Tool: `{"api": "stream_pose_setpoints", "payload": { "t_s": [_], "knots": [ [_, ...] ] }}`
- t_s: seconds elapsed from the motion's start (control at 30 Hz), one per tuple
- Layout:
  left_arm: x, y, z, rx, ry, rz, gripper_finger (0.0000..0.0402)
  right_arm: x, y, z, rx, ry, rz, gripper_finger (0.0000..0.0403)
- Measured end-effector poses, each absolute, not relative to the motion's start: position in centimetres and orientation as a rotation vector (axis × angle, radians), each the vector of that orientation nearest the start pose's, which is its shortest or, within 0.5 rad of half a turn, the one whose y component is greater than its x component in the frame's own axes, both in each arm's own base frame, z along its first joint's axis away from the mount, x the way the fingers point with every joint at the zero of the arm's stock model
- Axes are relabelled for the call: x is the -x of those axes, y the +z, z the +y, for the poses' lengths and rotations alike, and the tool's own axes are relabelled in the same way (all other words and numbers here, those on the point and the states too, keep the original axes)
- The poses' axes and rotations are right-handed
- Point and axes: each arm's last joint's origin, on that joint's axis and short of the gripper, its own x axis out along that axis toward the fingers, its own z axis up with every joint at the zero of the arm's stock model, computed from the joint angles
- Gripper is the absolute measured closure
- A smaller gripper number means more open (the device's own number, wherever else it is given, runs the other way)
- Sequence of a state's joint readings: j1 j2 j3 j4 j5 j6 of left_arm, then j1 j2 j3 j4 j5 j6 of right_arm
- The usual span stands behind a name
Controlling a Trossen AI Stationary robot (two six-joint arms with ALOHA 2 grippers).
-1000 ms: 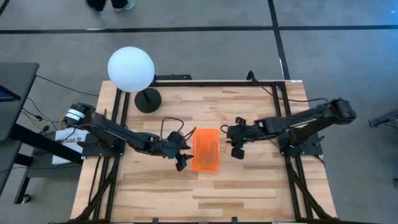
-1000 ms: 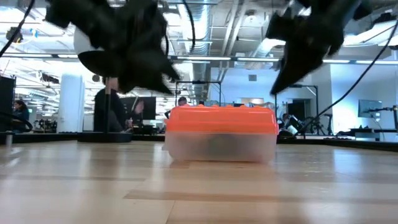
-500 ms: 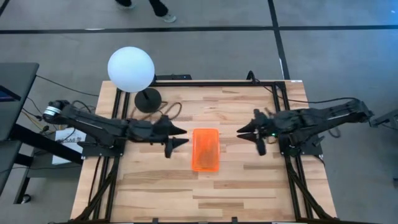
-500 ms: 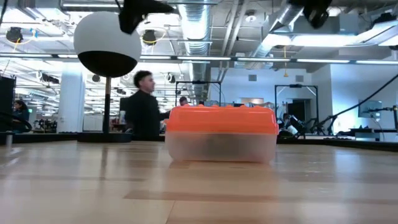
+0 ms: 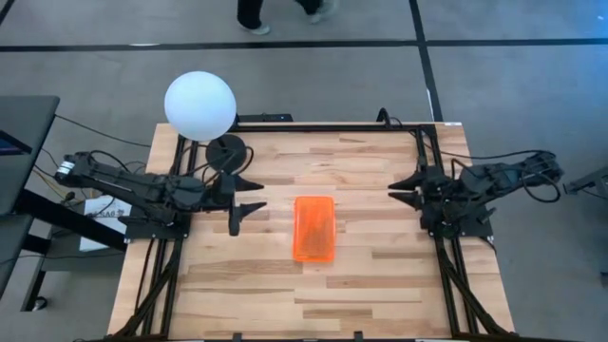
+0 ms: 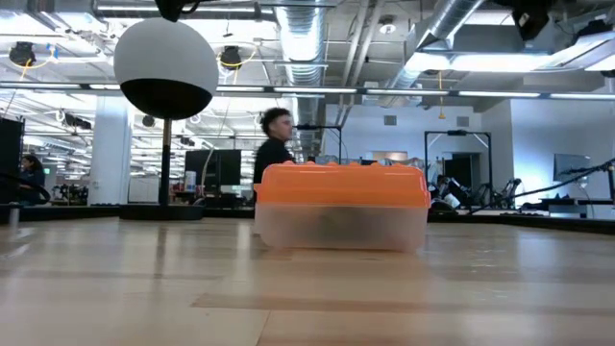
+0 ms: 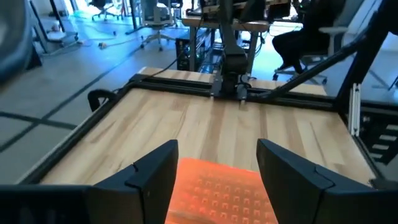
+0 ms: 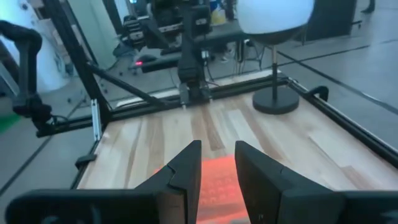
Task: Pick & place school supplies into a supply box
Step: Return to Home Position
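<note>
The small clear plastic supply box with a ribbed orange lid (image 6: 341, 207) sits mid-table, lid shut. Probably light, stiff and slick-walled, it is best pinched across its narrow width. Its contents show only as a dim blur. The left gripper (image 5: 255, 193) hangs half open nearby. The right gripper (image 5: 395, 189), narrowly parted, hangs well apart. Both are empty.

Supply box (image 6: 341, 207) shut, ctr of table (image 6: 115, 288)
</note>
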State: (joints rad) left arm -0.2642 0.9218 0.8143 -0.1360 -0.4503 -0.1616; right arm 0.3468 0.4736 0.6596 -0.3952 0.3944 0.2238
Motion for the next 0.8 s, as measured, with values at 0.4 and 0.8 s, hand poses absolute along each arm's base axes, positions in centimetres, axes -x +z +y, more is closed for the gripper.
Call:
{"api": "stream_pose_setpoints", "payload": {
  "t_s": [0.4, 0.8],
  "knots": [
    [-22.3, 33.8, -2.6, -0.058, -0.037, 0.022, 0.0187, -9.0, 27.6, 2.0, -0.182, -0.071, 0.091, 0.0311],
    [-21.8, 33.0, 0.0, -0.019, -0.048, 0.124, 0.0187, -7.2, 27.8, 1.4, -0.186, -0.068, 0.035, 0.0311]
  ]
}}
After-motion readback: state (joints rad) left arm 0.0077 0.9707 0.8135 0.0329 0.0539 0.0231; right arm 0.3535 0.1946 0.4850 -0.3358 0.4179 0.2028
